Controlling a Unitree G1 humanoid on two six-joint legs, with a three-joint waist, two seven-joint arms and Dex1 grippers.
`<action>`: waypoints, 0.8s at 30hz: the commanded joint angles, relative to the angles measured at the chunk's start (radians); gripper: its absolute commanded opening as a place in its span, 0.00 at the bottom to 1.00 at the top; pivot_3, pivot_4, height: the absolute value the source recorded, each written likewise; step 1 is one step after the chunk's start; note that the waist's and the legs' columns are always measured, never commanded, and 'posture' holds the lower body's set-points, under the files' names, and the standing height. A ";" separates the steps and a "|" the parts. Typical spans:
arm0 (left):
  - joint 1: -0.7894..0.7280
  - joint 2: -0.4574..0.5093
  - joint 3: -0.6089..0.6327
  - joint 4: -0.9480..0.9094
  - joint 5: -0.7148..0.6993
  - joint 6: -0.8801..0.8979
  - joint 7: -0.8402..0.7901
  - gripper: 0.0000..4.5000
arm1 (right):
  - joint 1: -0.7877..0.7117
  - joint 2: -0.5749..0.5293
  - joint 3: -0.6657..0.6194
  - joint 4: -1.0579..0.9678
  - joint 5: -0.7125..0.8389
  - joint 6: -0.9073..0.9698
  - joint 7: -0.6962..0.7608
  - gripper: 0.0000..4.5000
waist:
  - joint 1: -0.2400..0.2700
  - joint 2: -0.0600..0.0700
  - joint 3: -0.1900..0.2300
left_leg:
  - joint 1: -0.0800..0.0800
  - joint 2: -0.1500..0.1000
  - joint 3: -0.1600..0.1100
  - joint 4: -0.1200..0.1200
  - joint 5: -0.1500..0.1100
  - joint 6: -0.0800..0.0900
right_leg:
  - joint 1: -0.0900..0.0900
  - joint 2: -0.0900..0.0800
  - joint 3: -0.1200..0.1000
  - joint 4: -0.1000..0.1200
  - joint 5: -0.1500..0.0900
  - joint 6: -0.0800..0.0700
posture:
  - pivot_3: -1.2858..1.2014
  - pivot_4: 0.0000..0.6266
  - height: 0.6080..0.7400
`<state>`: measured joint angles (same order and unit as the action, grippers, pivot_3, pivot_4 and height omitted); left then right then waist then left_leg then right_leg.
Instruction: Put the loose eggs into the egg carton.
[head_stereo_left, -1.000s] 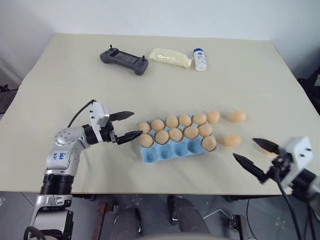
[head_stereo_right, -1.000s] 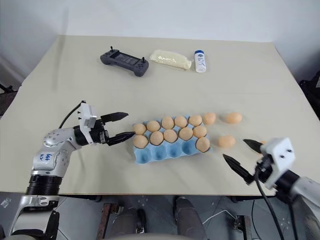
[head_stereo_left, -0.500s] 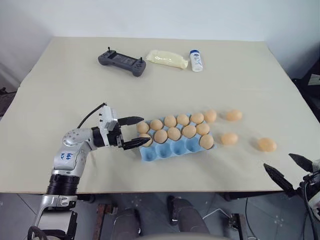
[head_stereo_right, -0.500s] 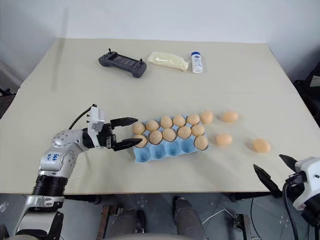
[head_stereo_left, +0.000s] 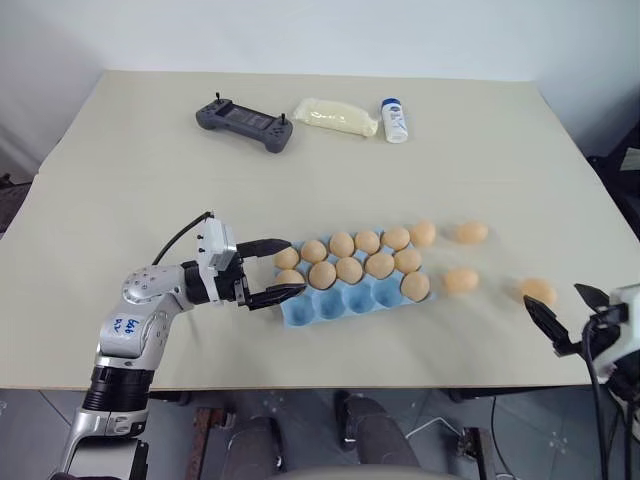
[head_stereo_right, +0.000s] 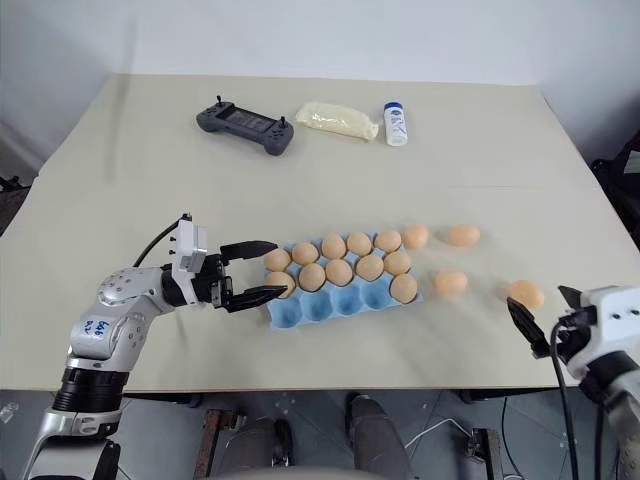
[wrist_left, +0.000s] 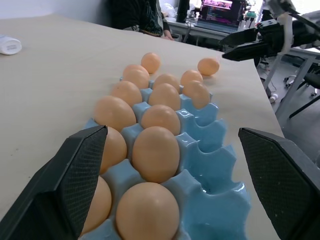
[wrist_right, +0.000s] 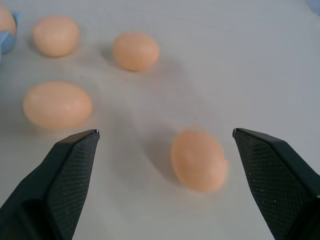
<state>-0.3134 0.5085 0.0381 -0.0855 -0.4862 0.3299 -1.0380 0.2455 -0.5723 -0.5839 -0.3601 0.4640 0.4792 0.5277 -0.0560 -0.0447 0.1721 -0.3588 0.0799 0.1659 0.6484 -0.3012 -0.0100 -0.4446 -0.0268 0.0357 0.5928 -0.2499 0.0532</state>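
Four smooth oval loose eggs (head_stereo_left: 461, 280) beside glossy moulded egg carton (head_stereo_left: 345, 301); both end effectors wide, empty.

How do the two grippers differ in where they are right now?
The left gripper sits at the left end of the egg carton, its fingers bracketing the end cups; the right gripper is off the carton, aimed at the nearest loose egg on the table. Left flanks seated eggs; right faces a loose one. Both are open and hold nothing.
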 joint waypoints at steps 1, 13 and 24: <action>0.012 -0.003 0.013 -0.062 -0.028 0.007 0.018 0.99 | -0.039 -0.002 0.011 0.041 -0.030 0.006 -0.054 1.00 | 0.000 0.000 0.000 | 0.000 -0.001 0.000 0.000 0.000 0.000 | 0.000 0.000 0.000 0.000 0.000 0.000 | 0.52 0.24 1.00; 0.048 0.000 0.022 -0.107 -0.037 0.021 0.055 0.99 | -0.115 -0.007 0.067 0.084 -0.048 0.083 -0.108 1.00 | -0.001 0.001 0.000 | 0.000 0.000 0.000 -0.001 0.001 0.001 | 0.000 0.000 0.000 0.000 0.000 0.000 | 0.52 0.24 1.00; 0.118 -0.004 0.018 -0.189 -0.067 0.050 0.102 1.00 | -0.124 -0.021 0.065 0.054 -0.039 0.174 -0.124 0.86 | 0.000 0.001 0.000 | 0.000 0.000 0.001 -0.001 0.000 0.001 | 0.000 0.000 0.000 0.000 0.000 0.000 | 0.52 0.24 1.00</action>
<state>-0.2005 0.5067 0.0393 -0.2241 -0.5228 0.3796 -0.9442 0.1290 -0.5732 -0.5060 -0.2684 0.4190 0.6431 0.4133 -0.0564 -0.0437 0.1721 -0.3590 0.0799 0.1665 0.6476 -0.3008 -0.0092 -0.4447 -0.0270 0.0363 0.5925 -0.2499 0.0535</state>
